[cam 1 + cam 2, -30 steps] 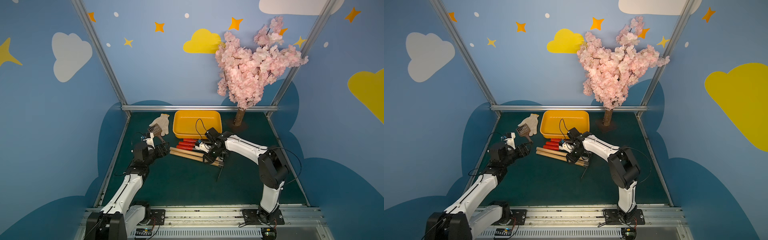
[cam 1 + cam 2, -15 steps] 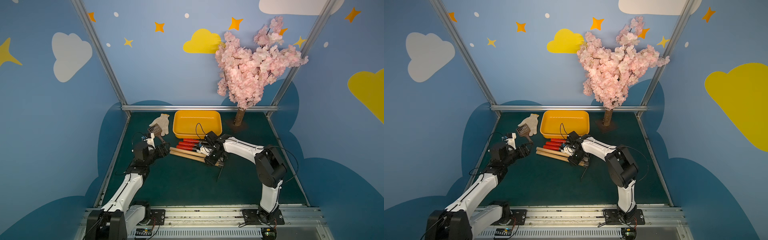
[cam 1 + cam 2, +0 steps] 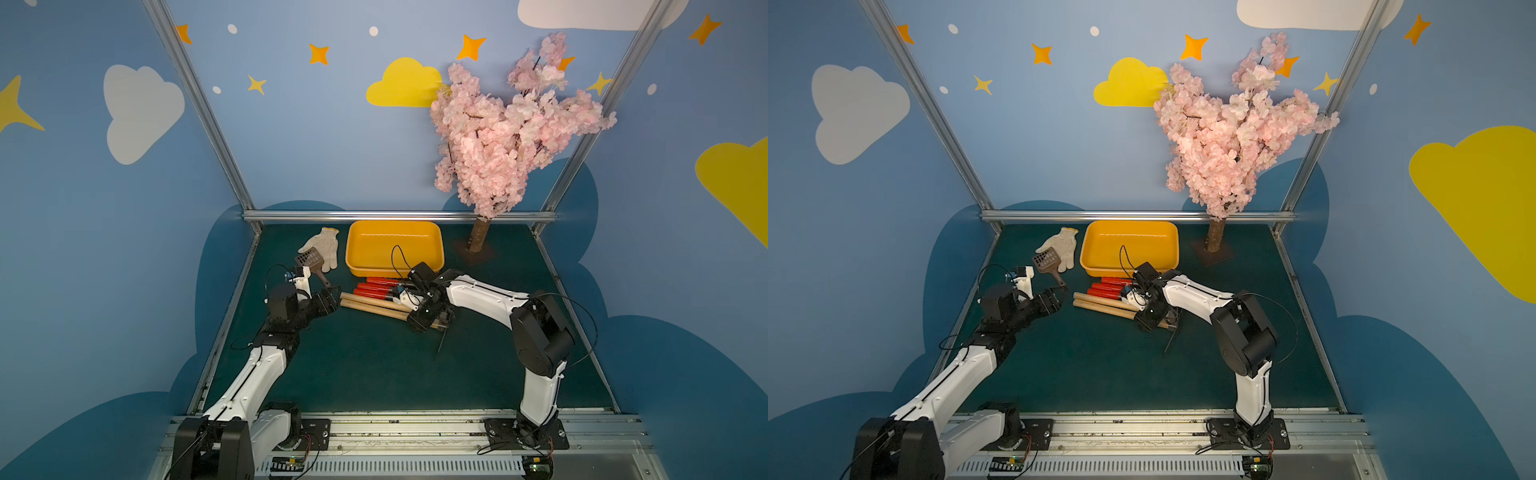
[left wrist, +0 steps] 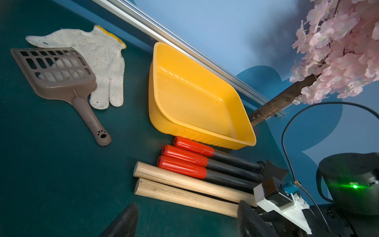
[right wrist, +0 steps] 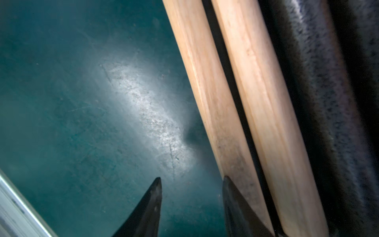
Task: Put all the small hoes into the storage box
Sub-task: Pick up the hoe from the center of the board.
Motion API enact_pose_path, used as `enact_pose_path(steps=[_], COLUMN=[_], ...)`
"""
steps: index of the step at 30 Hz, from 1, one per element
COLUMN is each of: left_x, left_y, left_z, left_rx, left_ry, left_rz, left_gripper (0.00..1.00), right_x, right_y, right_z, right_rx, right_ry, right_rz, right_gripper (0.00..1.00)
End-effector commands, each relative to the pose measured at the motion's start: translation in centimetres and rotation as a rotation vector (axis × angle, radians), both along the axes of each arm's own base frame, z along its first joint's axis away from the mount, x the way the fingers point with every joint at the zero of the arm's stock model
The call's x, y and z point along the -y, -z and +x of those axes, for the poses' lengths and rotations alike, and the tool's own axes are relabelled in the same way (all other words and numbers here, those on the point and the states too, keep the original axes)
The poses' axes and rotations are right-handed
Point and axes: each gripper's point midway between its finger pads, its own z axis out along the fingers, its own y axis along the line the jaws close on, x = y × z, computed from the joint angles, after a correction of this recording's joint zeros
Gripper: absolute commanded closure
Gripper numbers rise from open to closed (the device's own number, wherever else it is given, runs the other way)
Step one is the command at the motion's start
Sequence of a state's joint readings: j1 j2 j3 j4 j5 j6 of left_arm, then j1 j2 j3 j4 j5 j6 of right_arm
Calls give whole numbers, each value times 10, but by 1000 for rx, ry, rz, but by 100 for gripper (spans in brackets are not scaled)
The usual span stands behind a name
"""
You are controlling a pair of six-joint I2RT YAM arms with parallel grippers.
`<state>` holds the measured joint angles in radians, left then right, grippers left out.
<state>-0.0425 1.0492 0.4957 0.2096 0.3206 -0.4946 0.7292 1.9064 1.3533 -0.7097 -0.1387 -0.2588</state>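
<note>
Right claw (image 5: 191, 180) parted, empty, just beside outermost wooden handle (image 5: 215, 92), presumed small hoe (image 3: 374, 311), long axis parallel to storage box (image 3: 365, 266) front; left claw (image 4: 187, 205) wide, farther off.

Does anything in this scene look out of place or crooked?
Only one small thing: the brown scoop lies with its slotted head on top of the white glove, beside the storage box. The tool handles lie in a tidy row in front of the box.

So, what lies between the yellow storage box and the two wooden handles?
Three red-and-black tool handles, side by side, clearest in the left wrist view.
</note>
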Motion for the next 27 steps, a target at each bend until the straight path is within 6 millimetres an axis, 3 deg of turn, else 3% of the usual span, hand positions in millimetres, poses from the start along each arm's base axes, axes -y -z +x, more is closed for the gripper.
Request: enact_pose_path(steps=[1,6,14,23,27], left_x=[4,5,7,6,7], left_y=[-5,-3,-1,0,0], left_z=[1,1,0,1,1], left_rx=[6,1,-4,-8,-11], left_ry=[23,29,35,33,32], left_rz=[5,8,15,18,15], left_gripper=[23,23,23,23,23], right_x=[21,21,30,28,32], right_y=[-1,-15,6,7,22], right_z=[24,26,28,17,12], right_rx=[116,146,103,69,25], right_ry=[55,39,46,33,49], right_rz=[-60,-39,-84,-60,-99], right_gripper=[50,50,53,55,55])
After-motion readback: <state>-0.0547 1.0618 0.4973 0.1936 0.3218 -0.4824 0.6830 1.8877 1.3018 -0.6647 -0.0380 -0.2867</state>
